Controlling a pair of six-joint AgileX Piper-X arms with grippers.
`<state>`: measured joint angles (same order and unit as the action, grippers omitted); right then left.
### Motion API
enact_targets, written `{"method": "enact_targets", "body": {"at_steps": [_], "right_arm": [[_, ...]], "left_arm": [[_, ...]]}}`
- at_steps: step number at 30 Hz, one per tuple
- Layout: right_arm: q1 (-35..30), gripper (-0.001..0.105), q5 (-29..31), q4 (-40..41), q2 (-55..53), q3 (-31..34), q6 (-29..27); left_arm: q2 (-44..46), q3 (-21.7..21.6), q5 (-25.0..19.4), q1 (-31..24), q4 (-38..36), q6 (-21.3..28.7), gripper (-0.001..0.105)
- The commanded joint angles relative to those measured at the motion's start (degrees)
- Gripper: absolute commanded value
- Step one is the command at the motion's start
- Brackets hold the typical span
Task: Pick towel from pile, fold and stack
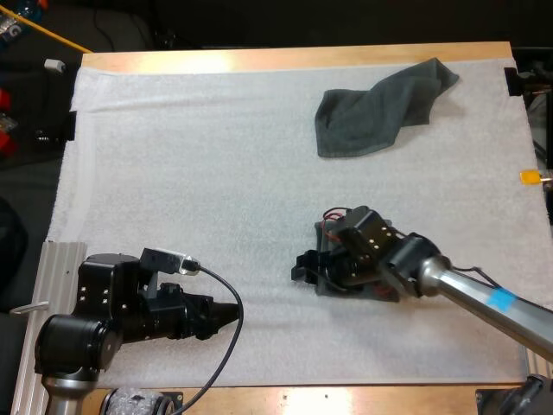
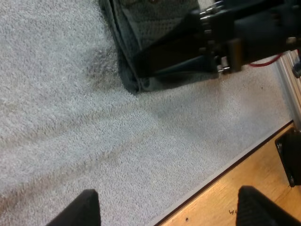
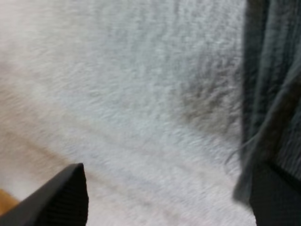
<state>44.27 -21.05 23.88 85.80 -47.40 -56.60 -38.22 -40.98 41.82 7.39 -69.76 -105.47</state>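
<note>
The right hand (image 1: 304,266) reaches low, fingers apart and holding nothing, with the folded towel (image 2: 124,42) just under it. The left hand (image 1: 229,313) is raised high, open too.

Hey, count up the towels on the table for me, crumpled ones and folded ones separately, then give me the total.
crumpled towel: 1
folded towel: 1
Total: 2
</note>
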Motion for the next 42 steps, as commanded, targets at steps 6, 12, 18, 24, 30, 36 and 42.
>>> {"method": "enact_targets", "body": {"at_steps": [6,12,18,24,30,36,42], "right_arm": [[-0.10,0.070,7.56,10.12,-12.23,-0.29,-5.55],[-0.10,0.070,13.74,21.11,-24.17,-0.29,-8.67],[-0.10,0.070,17.74,29.72,-36.34,-0.29,-9.26],[-0.10,0.070,19.03,35.95,-45.99,-0.29,-8.79],[-0.10,0.070,26.21,39.63,-52.62,-0.29,-8.80],[-0.10,0.070,27.54,39.50,-53.08,-0.29,-9.17],[-0.10,0.070,28.26,39.40,-53.03,-0.29,-9.46]], "left_arm": [[-0.11,-0.24,0.49,0.08,0.56,0.38,0.058],[-0.11,-0.24,0.49,0.08,0.59,0.38,0.058],[-0.11,-0.24,0.49,0.08,0.85,0.38,0.058],[-0.11,-0.24,0.49,0.08,0.95,0.38,0.058],[-0.11,-0.24,0.49,0.08,1.73,1.22,0.063],[-0.63,-0.24,0.46,0.08,10.24,-3.45,0.072],[-5.66,-0.24,0.03,1.03,15.70,-7.40,0.072]]}}
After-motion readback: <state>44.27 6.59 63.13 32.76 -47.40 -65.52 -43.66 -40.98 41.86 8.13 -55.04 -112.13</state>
